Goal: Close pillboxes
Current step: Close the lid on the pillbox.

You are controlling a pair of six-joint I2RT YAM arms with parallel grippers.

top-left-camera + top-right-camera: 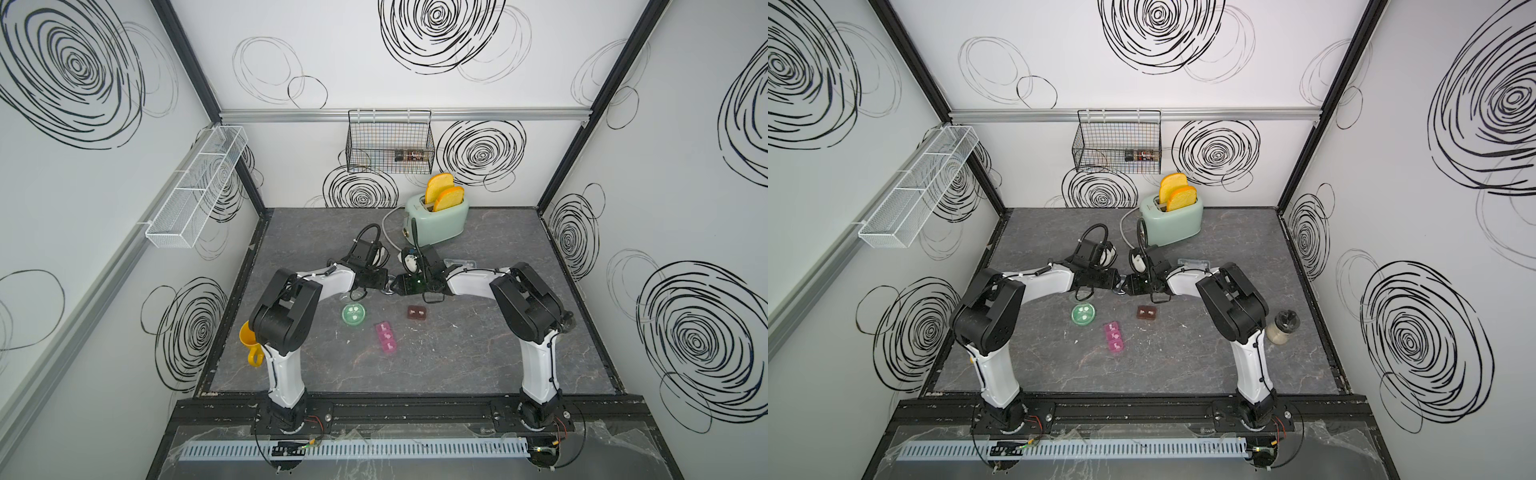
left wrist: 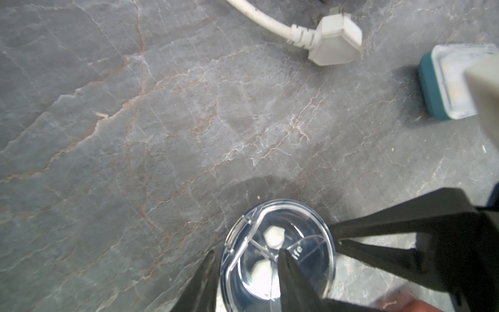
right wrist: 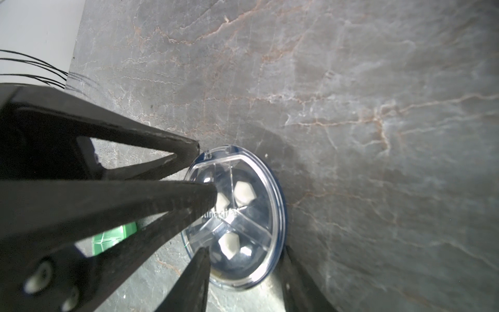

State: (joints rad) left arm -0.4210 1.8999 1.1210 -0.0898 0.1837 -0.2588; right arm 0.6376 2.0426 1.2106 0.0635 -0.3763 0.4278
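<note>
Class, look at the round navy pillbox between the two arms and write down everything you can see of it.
The navy pillbox is a round, flat box with a dark blue base and a clear plastic lid that looks down, though whether it is latched cannot be told. Ribs split it into cells holding white pills. It lies flat on the table. The right end effector straddles it, and a left end effector finger presses on the lid.

white swirl-patterned walls (image 1: 374,62), grey marbled table (image 1: 415,365), two wall baskets.
</note>
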